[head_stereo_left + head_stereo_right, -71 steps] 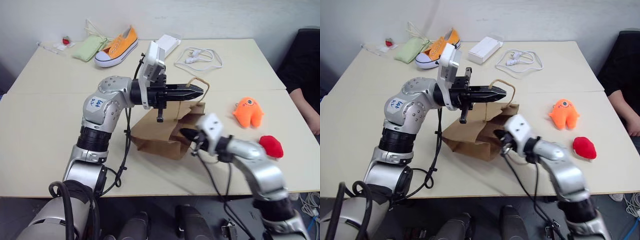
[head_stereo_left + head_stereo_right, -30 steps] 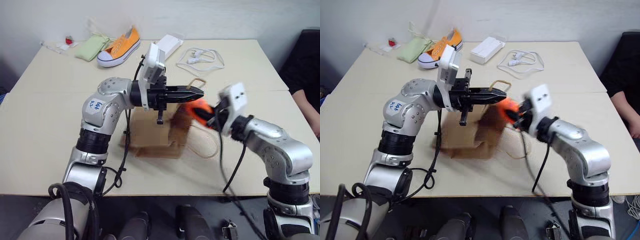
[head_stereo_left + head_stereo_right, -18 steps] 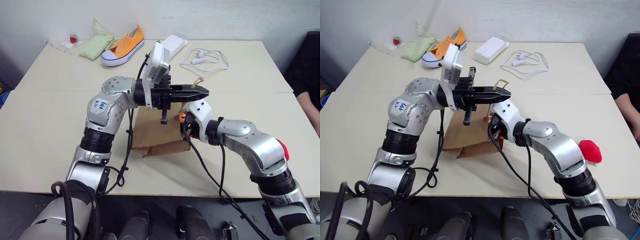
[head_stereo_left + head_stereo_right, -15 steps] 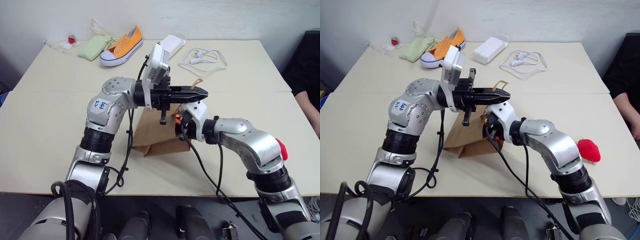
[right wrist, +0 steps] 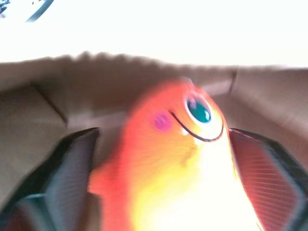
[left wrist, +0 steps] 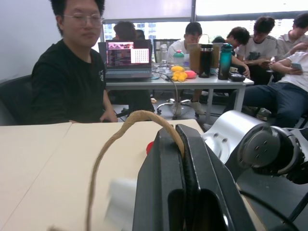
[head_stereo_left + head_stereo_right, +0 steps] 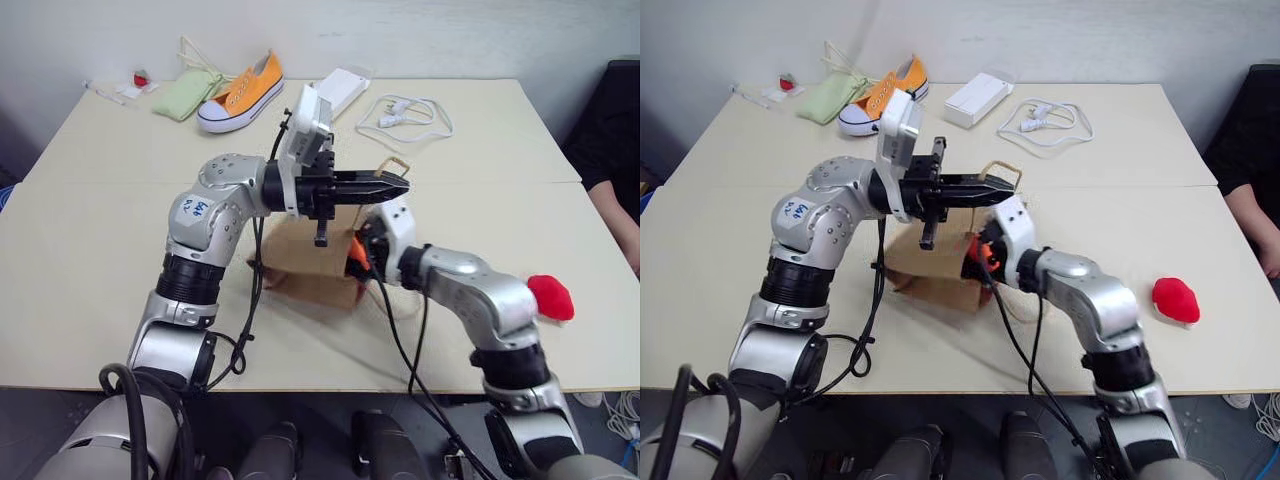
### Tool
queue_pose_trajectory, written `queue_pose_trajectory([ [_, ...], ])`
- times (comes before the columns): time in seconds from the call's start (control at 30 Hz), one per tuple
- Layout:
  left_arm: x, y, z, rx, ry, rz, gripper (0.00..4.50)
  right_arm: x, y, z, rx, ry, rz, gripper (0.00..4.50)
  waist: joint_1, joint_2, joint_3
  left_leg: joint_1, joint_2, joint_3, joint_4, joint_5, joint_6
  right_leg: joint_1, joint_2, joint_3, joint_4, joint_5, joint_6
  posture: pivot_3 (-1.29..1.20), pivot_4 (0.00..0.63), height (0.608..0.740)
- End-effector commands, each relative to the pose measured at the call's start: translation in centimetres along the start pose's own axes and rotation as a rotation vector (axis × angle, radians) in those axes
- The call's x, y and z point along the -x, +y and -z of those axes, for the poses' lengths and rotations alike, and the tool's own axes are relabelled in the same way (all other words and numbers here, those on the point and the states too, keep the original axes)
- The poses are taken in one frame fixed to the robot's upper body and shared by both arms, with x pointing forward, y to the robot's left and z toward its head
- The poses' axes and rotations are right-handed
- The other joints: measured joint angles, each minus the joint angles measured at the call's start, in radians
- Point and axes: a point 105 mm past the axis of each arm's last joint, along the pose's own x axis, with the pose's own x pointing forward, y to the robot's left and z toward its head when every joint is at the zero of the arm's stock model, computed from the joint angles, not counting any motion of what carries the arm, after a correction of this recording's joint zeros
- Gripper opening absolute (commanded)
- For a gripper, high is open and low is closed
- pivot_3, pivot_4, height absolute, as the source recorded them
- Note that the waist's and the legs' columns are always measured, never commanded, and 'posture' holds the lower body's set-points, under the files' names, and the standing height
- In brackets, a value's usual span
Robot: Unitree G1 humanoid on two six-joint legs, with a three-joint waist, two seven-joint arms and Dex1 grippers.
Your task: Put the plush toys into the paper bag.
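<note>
Orange sneaker [image 7: 238, 90], green pouch [image 7: 184, 93], white box [image 7: 339, 88], white cable [image 7: 408, 115] along the table's [image 7: 90, 230] far edge.

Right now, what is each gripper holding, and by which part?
Left gripper: shut on the paper bag, by its cord handle. Right gripper: jaws spread wide around the orange plush toy at the bag's mouth, not clamping it.
</note>
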Motion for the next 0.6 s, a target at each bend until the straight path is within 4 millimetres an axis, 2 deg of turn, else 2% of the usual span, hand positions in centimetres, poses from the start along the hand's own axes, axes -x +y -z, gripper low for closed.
queue_pose_trajectory([
  [0.03, 0.4, -0.4, -0.8, -0.021, -0.023, 0.001, 0.00, 3.4, 0.8, -2.1, 0.027, -0.088, 0.010, 4.44, 0.000, 0.000, 0.000, 0.000, 0.000, 0.000, 0.000, 0.000, 0.000, 0.000, 0.000, 0.000, 0.000, 0.000, 0.000, 0.00, 0.150, 0.740],
  [0.1, 0.6, -0.4, -0.7, -0.010, -0.020, -0.005, 0.00, 6.4, 0.0, -2.4, 0.001, -0.114, 0.097, 4.44, 0.001, 0.000, 0.000, 0.000, 0.000, 0.000, 0.000, 0.000, 0.000, 0.000, 0.000, 0.000, 0.000, 0.000, 0.000, 0.00, 0.150, 0.740],
  [0.17, 0.9, -0.4, -0.6, -0.005, -0.018, -0.009, 0.00, 10.3, -1.4, -2.8, 0.000, -0.137, 0.252, 4.44, 0.006, 0.000, 0.000, 0.000, 0.000, 0.000, 0.000, 0.000, 0.000, 0.000, 0.000, 0.000, 0.000, 0.000, 0.000, 0.00, 0.150, 0.740],
  [0.27, 1.1, -0.4, -0.6, -0.004, -0.019, -0.012, 0.00, 14.8, -4.0, -2.3, -0.013, -0.114, 0.504, 4.44, 0.018, 0.000, 0.000, 0.000, 0.000, 0.000, -0.001, 0.000, 0.000, 0.001, 0.000, 0.001, 0.000, 0.000, 0.000, 0.00, 0.150, 0.740],
  [0.4, 1.0, -0.6, -0.8, -0.012, -0.029, -0.010, 0.00, 21.2, -8.2, 0.8, -0.034, 0.020, 0.930, 4.44, 0.026, 0.000, 0.000, 0.001, 0.000, 0.001, -0.001, 0.000, 0.000, 0.001, 0.000, 0.001, -0.002, 0.000, 0.000, 0.00, 0.150, 0.740],
  [0.47, 0.9, -0.7, -1.0, -0.015, -0.033, -0.009, 0.00, 22.7, -9.2, 2.1, -0.067, 0.041, 1.030, 4.44, 0.026, 0.000, 0.000, 0.001, 0.000, 0.002, -0.001, 0.000, 0.001, 0.001, 0.000, 0.002, -0.002, 0.000, 0.000, 0.00, 0.150, 0.740],
  [0.6, 0.9, -0.8, -1.1, -0.018, -0.032, -0.009, 0.00, 23.7, -11.0, 5.4, -0.151, 0.092, 1.136, 4.44, 0.020, 0.000, 0.000, 0.003, 0.000, 0.004, -0.001, 0.000, 0.001, 0.001, 0.000, 0.004, -0.001, 0.000, 0.000, 0.00, 0.150, 0.740],
])
